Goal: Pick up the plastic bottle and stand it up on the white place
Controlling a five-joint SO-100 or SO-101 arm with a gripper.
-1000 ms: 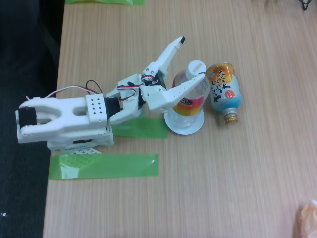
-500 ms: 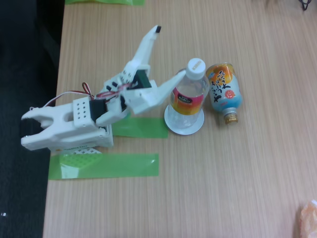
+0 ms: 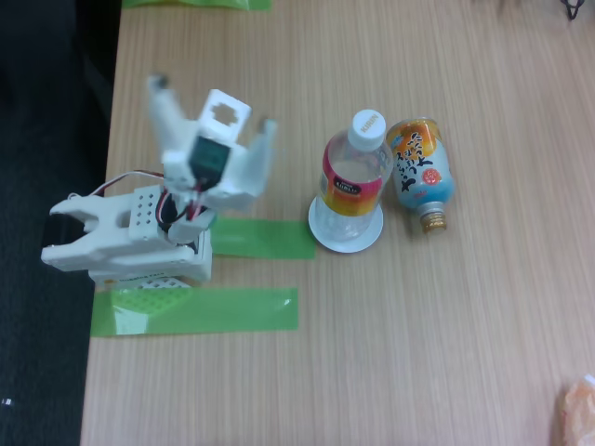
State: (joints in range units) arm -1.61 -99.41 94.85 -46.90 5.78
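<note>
**Bottle upright on disc, gripper clear of it**

Wooden table fills the fixed view; dark floor along the 9 o'clock edge.

White arm sits near the table's 9 o'clock edge, base low, wrist folded up toward 12 o'clock. Gripper points toward 12 o'clock, blurred, fingers spread apart with nothing between them. One fingertip reads dark-tipped; the other is too smeared to detail.

Two green tape strips: a long one at the arm base's 5 o'clock, a shorter one at the base's 3 o'clock, reaching to just beside the white place.

The plastic bottle stands upright on the white place, white cap toward the camera, red-yellow label around the body. It is well apart from the gripper, at its 4 o'clock.

A squat bottle with orange and light-blue label lies on its side at the plastic bottle's 3 o'clock, touching or nearly so, neck toward 6 o'clock.

Pale orange object at the 5 o'clock corner, cut off, unidentifiable.
</note>
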